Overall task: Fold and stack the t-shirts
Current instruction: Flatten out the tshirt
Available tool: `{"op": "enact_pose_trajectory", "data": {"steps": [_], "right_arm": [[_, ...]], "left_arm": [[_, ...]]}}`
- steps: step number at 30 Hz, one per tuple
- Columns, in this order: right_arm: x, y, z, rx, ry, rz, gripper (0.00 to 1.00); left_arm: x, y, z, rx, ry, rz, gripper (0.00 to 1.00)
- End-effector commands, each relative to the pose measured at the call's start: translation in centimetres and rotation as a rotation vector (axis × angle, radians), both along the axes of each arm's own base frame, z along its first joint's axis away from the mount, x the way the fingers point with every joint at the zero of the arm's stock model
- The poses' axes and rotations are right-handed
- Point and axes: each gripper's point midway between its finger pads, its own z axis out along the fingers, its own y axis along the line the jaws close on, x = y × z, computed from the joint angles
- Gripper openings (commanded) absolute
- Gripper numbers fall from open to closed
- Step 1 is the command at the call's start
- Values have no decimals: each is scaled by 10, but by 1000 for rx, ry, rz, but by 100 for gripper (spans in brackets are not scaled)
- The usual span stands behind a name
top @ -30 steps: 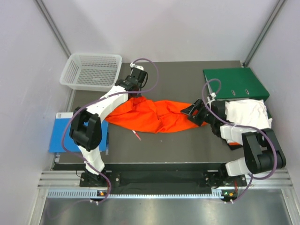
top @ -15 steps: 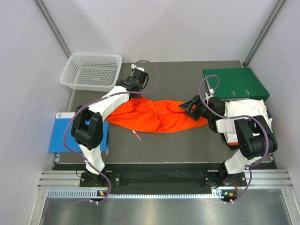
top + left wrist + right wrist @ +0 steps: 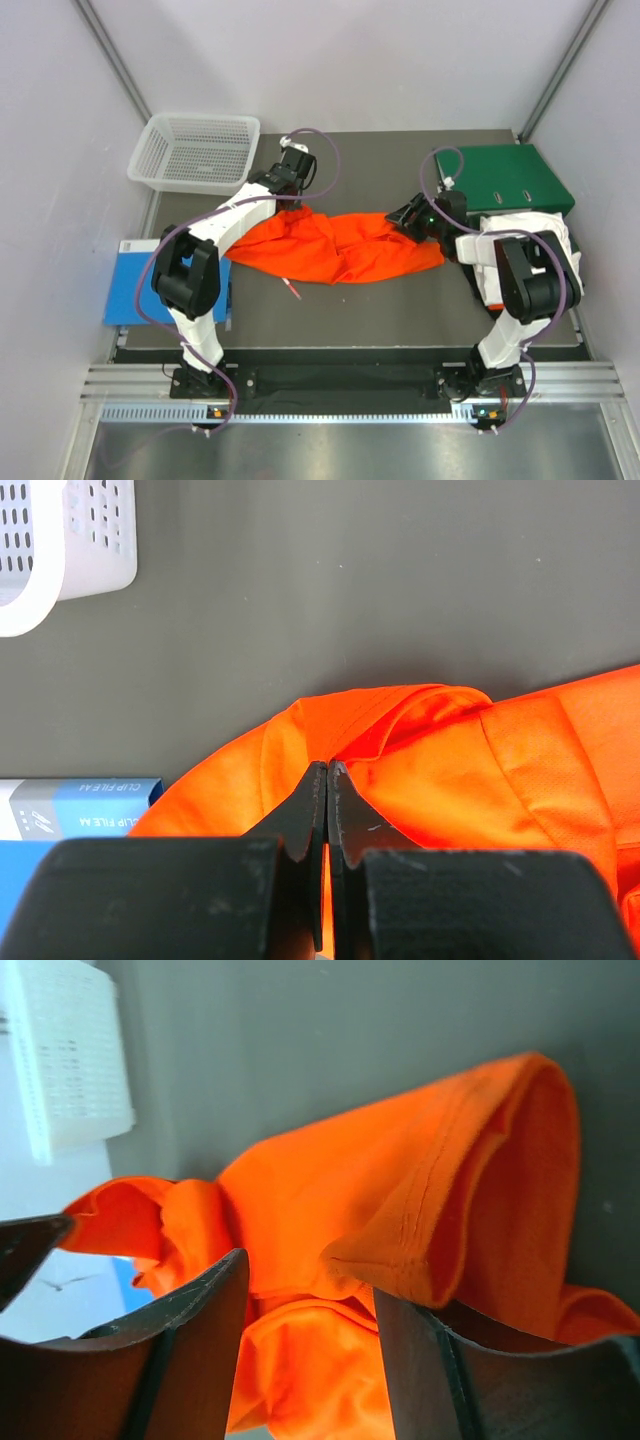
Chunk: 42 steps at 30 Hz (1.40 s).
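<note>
An orange t-shirt (image 3: 335, 247) lies stretched and crumpled across the middle of the dark mat. My left gripper (image 3: 289, 205) is shut on its upper left edge; in the left wrist view the closed gripper (image 3: 327, 768) pinches a fold of the orange t-shirt (image 3: 440, 760). My right gripper (image 3: 408, 218) is at the shirt's right end, open, with a fold of the orange t-shirt (image 3: 430, 1220) between its spread fingers (image 3: 200, 1300). A white t-shirt (image 3: 525, 240) lies folded at the right.
A white plastic basket (image 3: 196, 150) stands at the back left. A green binder (image 3: 505, 178) lies at the back right under the white shirt's far edge. A blue clip file (image 3: 135, 280) lies at the left edge. A small red-and-white pen (image 3: 293, 289) lies below the orange shirt.
My right gripper has moved down and back along the shirt's right end, toward the binder. The shirt's right end has stayed about where it was. My left arm has barely moved.
</note>
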Motion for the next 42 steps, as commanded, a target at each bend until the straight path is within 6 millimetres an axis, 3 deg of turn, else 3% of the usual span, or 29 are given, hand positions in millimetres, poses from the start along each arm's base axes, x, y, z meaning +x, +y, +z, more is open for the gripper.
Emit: {"op": "enact_pose_trajectory", "data": {"steps": [1, 8, 9, 12, 13, 14, 17, 20, 23, 24, 26, 27, 29, 31, 32, 33, 34, 35, 37, 38, 40, 41, 42], "right_arm": [[9, -15, -13, -70, 29, -23, 53], [8, -27, -29, -107, 50, -44, 51], [13, -28, -29, -114, 35, -54, 46], [20, -28, -29, -101, 14, -63, 45], [23, -26, -26, -96, -5, -62, 42], [27, -26, -23, -91, -20, -65, 28], [34, -22, -15, -75, -65, -50, 0], [38, -21, 3, -77, -130, -38, 0], [36, -20, 33, -95, -223, -22, 0], [36, -22, 55, -108, -290, -17, 0], [33, -21, 77, -128, -354, -3, 0], [33, -23, 104, -155, -424, -4, 0], [32, -24, 127, -189, -457, -1, 0], [25, -31, 154, -231, -504, -10, 0], [20, -32, 182, -239, -564, -15, 0], [16, -36, 186, -267, -569, -11, 0], [11, -37, 197, -277, -589, -13, 0], [2, -39, 223, -281, -647, -22, 0], [-11, -44, 235, -321, -666, -17, 0], [-25, -47, 259, -322, -722, -27, 0], [-42, -50, 271, -347, -751, -23, 0], [-58, -52, 291, -343, -803, -29, 0], [-67, -54, 296, -351, -809, -23, 0]], "left_arm": [[6, 2, 11, -2, -43, 5, 0], [6, 1, 12, -7, -44, 2, 0], [6, 0, 12, -10, -42, 0, 0], [5, 0, 10, -13, -36, -1, 0], [5, 0, 10, -12, -35, 1, 0], [4, 0, 10, -14, -35, 1, 0], [2, 3, 11, -10, -34, 6, 0], [0, 7, 17, 3, -52, 17, 0], [-2, 12, 30, 4, -83, 31, 0], [-1, 12, 42, -8, -108, 32, 0], [-1, 14, 54, -12, -127, 34, 0], [1, 14, 70, -24, -157, 37, 0], [0, 18, 86, -15, -171, 41, 0], [0, 18, 117, -38, -226, 41, 0], [-2, 19, 126, -46, -242, 41, 0], [-6, 22, 148, -69, -286, 44, 0], [-9, 25, 156, -80, -304, 49, 0], [-13, 26, 168, -97, -332, 51, 0], [-28, 36, 194, -126, -399, 60, 0], [-34, 41, 204, -135, -426, 64, 0], [-57, 56, 231, -156, -497, 82, 0], [-65, 62, 241, -163, -524, 87, 0], [-82, 73, 261, -178, -575, 93, 0]]}}
